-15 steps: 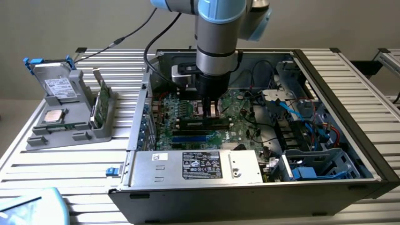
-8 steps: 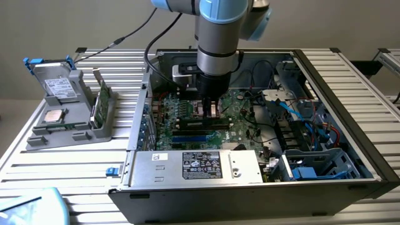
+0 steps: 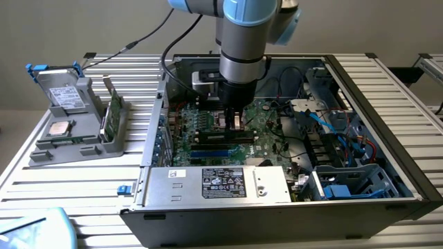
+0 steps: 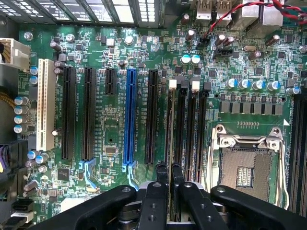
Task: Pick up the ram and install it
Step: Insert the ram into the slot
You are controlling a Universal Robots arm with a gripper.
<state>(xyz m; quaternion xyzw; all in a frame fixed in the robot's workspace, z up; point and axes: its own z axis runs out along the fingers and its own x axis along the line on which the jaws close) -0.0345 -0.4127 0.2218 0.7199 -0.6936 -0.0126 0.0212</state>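
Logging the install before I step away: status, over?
Gripper shut on ram stick. Stick lined up along memory slots, seating unclear. Nothing seen blocking.

A robotics laboratory or test cell is indicated. A workbench (image 3: pixel 83 176) of slatted aluminium profile is set against a plain grey wall (image 3: pixel 69 26). An opened desktop computer case (image 3: pixel 277 223) is laid on it, with its motherboard (image 4: pixel 110 120) and power supply unit (image 3: pixel 221 184) exposed. A Universal Robots arm (image 3: pixel 242 46) is stationed above. A grey parts fixture (image 3: pixel 69 140) is placed alongside, loaded with computer components.

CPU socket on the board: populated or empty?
Empty: the CPU socket shows bare contacts in the wrist view, no chip seated.
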